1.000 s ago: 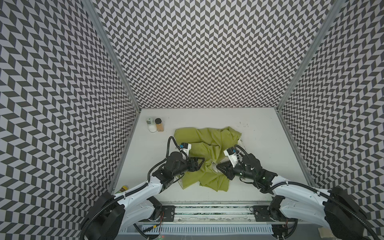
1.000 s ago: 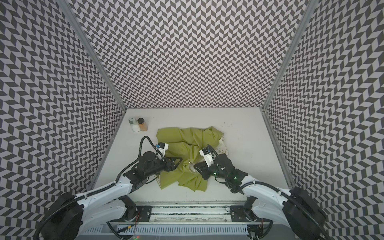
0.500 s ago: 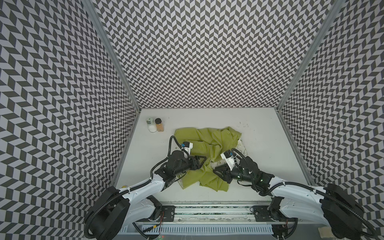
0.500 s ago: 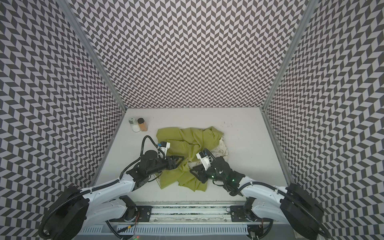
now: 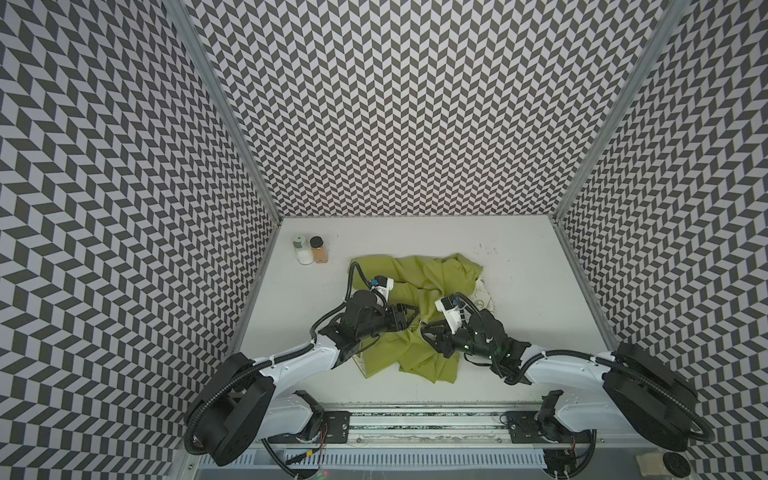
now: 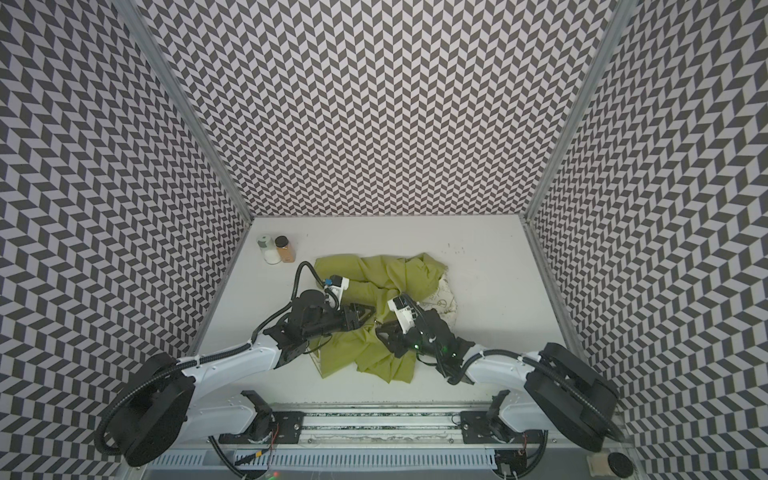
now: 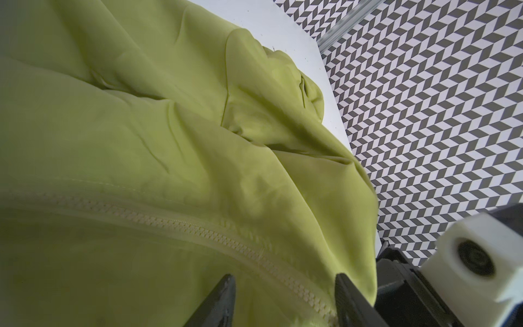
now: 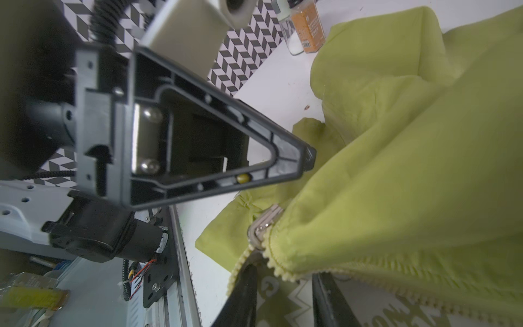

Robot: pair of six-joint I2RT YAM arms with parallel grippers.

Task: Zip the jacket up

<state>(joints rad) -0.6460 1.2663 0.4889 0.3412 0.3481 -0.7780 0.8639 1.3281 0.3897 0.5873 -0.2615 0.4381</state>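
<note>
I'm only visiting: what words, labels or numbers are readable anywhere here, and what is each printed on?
"G" (roughly): one big green letter on the cream lining of the jacket; the neighbouring letters are cut off, so no whole word reads.
Orange spice jar: label print and barcode, too blurred to read.
White jar: nothing legible.
Same lining in a top view: doodles too small to read.

The left end effector [image 5: 412, 318] and right end effector [image 5: 426, 332] face each other over the jacket [image 5: 432, 274].
</note>
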